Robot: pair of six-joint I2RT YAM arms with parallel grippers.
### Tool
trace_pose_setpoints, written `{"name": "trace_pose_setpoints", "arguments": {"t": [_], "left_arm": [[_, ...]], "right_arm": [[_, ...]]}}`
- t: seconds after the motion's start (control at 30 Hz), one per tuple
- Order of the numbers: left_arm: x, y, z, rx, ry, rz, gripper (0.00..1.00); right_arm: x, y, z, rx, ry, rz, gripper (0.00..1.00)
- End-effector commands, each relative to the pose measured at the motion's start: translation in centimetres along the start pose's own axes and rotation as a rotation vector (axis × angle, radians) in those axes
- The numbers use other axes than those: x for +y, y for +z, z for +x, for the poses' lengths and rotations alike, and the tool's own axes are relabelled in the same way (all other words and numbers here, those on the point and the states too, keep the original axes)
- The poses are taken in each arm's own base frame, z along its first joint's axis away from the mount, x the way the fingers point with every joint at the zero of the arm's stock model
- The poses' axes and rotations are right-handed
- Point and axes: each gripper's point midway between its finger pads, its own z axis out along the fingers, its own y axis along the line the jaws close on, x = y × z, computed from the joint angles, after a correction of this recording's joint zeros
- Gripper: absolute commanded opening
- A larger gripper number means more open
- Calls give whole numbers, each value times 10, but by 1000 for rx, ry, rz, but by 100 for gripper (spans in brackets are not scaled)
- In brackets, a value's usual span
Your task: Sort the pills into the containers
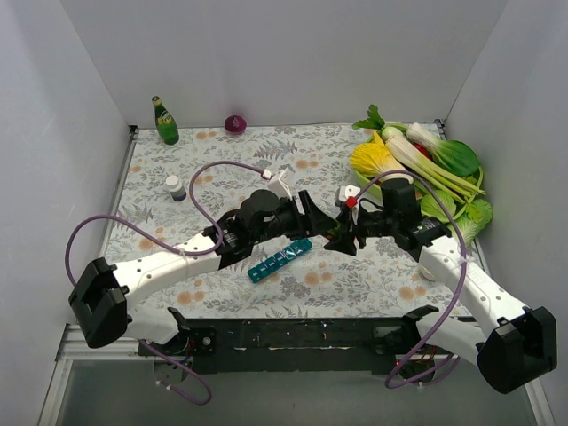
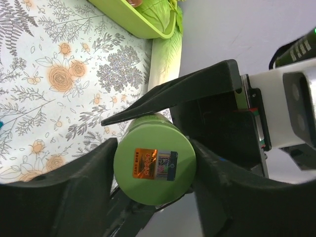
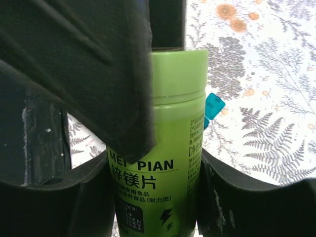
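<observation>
A small green jar [image 3: 158,148] with dark lettering is held in the air between both grippers. My right gripper [image 3: 155,197] is shut on the jar's body. My left gripper [image 2: 154,170] is shut on its green lid [image 2: 153,182], which bears an orange sticker. The two grippers meet over the mat's middle in the top view, left [image 1: 321,225] and right [image 1: 346,232], and hide the jar there. The teal pill-organizer strip [image 1: 280,259] lies on the mat just in front of my left gripper, lids closed; one end of the strip [image 3: 214,106] shows behind the jar. No loose pills show.
A small white bottle [image 1: 176,187] with a dark base stands at the left. A green soda bottle [image 1: 165,122] and a purple onion [image 1: 235,124] stand at the back. A green tray [image 2: 126,22] of vegetables [image 1: 426,164] fills the right back corner. White walls enclose the table.
</observation>
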Motion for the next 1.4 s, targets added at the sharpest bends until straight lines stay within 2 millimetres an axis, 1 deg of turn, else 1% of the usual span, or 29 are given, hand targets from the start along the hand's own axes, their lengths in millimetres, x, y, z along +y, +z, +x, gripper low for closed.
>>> {"name": "trace_pose_setpoints", "arguments": {"t": [0.0, 0.07, 0.1, 0.13, 0.2, 0.23, 0.27, 0.3, 0.37, 0.47, 0.5, 0.53, 0.57, 0.6, 0.67, 0.7, 0.73, 0.87, 0.97, 1.03, 1.07, 1.13, 1.17, 1.2, 1.23, 1.27, 1.3, 1.33, 1.37], "left_arm": [[-38, -39, -23, -56, 110, 167, 79], [-36, -55, -25, -65, 222, 194, 98], [-33, -63, -30, -75, 275, 194, 98], [-39, -83, -34, -104, 425, 236, 98], [-27, -97, -30, -103, 566, 222, 98], [-36, -113, -26, -112, 657, 285, 98], [-36, -120, -23, -119, 781, 317, 98], [-27, -123, -10, -88, 849, 348, 98], [-36, -138, 9, -72, 1010, 504, 98], [-39, -140, 24, -43, 1099, 606, 98], [-34, -131, 28, -9, 1118, 604, 98], [-41, -128, 25, -10, 1141, 615, 98], [-40, -123, 25, 2, 1158, 613, 98], [-36, -111, 31, 32, 1196, 598, 97], [-43, -101, 27, 19, 1242, 578, 96], [-40, -92, 33, 49, 1258, 572, 96], [-47, -89, 30, 39, 1277, 580, 95], [-47, -73, 36, 73, 1275, 574, 91], [-46, -65, 42, 103, 1242, 565, 80], [-46, -64, 45, 119, 1214, 569, 65], [-44, -63, 48, 137, 1184, 566, 47], [-42, -61, 52, 158, 1156, 565, 27], [-39, -60, 54, 175, 1118, 550, 8], [-38, -59, 55, 181, 1093, 537, 0], [-36, -57, 55, 188, 1054, 517, 0], [-34, -53, 48, 163, 1010, 465, 0], [-34, -51, 48, 169, 883, 421, 0], [-33, -50, 45, 161, 814, 384, 0], [-24, -44, 34, 122, 739, 288, 0]], "right_arm": [[21, -8, -21, -62, -64, -87, 3], [26, -11, -19, -63, -85, -100, 3], [30, -11, -18, -64, -95, -113, 2], [31, -12, -18, -64, -107, -116, 2], [35, -13, -15, -60, -138, -136, 2], [37, -14, -15, -62, -152, -146, 2], [40, -14, -14, -66, -173, -162, 2], [45, -14, -13, -71, -199, -192, 1], [51, -15, -13, -81, -236, -225, 2], [56, -15, -11, -87, -260, -257, 1], [58, -15, -11, -89, -267, -265, 2], [59, -15, -10, -89, -273, -273, 2], [61, -14, -9, -89, -273, -281, 2], [63, -14, -10, -94, -276, -294, 2], [66, -13, -8, -93, -279, -307, 1], [66, -13, -7, -91, -278, -308, 2], [66, -12, -6, -89, -276, -308, 2], [66, -12, -5, -87, -276, -303, 2], [66, -12, -4, -87, -273, -298, 2], [65, -11, -3, -85, -267, -294, 2], [64, -11, -3, -84, -265, -288, 1], [63, -11, -2, -81, -259, -283, 2], [63, -10, -1, -80, -257, -282, 2], [62, -10, -1, -76, -253, -275, 2], [60, -10, 0, -73, -239, -263, 1], [58, -9, 0, -66, -230, -250, 1], [51, -8, 3, -44, -222, -214, 1], [46, -8, 2, -41, -213, -184, 1], [42, -7, 5, -27, -199, -158, 1]]}}
